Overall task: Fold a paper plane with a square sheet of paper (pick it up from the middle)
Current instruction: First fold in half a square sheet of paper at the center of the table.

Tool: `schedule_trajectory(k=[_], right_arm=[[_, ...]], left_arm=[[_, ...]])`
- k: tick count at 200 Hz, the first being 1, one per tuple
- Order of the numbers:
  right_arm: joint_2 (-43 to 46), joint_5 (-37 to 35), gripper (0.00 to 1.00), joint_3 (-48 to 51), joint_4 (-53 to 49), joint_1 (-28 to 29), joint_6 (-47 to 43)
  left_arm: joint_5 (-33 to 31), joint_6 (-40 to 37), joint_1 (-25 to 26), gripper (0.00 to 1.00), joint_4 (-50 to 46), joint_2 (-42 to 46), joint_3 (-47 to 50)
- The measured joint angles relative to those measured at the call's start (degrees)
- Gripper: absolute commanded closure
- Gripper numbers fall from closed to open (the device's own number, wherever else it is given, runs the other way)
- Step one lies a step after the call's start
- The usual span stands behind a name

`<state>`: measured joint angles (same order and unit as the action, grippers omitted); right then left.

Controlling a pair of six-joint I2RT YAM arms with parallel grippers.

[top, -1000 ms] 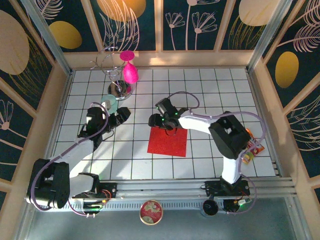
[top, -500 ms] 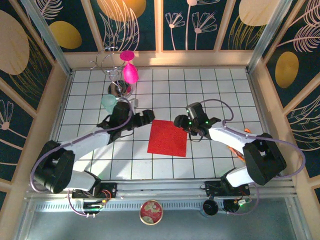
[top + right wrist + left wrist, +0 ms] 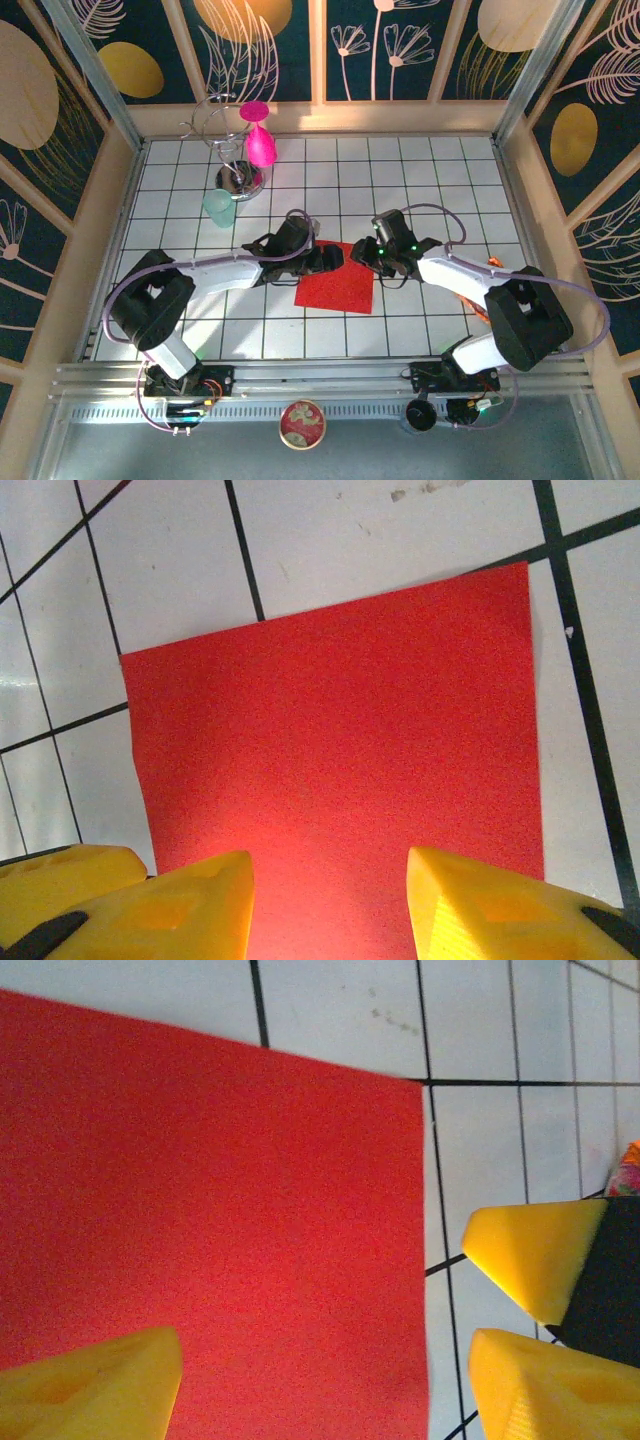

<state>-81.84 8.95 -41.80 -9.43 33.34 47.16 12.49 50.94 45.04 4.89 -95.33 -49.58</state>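
Observation:
The square sheet of paper (image 3: 336,288) is bright red and lies flat and uncreased on the white grid table (image 3: 420,180). My left gripper (image 3: 330,258) hovers low over the sheet's far edge, open wide, one fingertip over the red paper (image 3: 210,1210) and the other off its side. My right gripper (image 3: 368,258) is right beside it at the same edge, open, both fingertips (image 3: 180,905) just above the paper (image 3: 330,730). Nothing is between either pair of fingers. The left gripper (image 3: 320,1390) and the right gripper (image 3: 330,905) nearly touch. The paper plane is out of view.
A magenta goblet (image 3: 260,142) hangs on a wire stand (image 3: 238,175) at the back left, with a pale green cup (image 3: 219,208) in front of it. A round tin (image 3: 302,424) sits below the front rail. Wooden walls ring the table.
The left arm swung right from beside the cup to the sheet's far edge. The right gripper settled at that same edge, and its jaws narrowed. The sheet has not moved.

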Motion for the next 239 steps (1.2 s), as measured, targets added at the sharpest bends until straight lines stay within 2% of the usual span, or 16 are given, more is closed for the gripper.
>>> schedule_trajectory(k=[55,111,161,239], right_arm=[[-2.51,-0.02,0.68,0.39,-1.11,0.02,0.94],[-6.73,0.15,0.74,0.42,-1.31,0.13,1.42],[-7.43,0.17,0.75,0.42,-0.98,0.17,1.44],[-8.63,1.53,0.76,0.42,2.23,0.17,1.44]], left_arm=[[-2.27,0.00,0.04,0.31,-2.99,-1.70,-0.68],[-4.68,0.48,0.04,0.45,-3.58,-1.92,-0.20],[-5.68,2.14,0.02,0.46,-1.79,-2.34,3.65],[-5.53,5.38,-0.02,0.42,5.79,-2.05,6.62]])
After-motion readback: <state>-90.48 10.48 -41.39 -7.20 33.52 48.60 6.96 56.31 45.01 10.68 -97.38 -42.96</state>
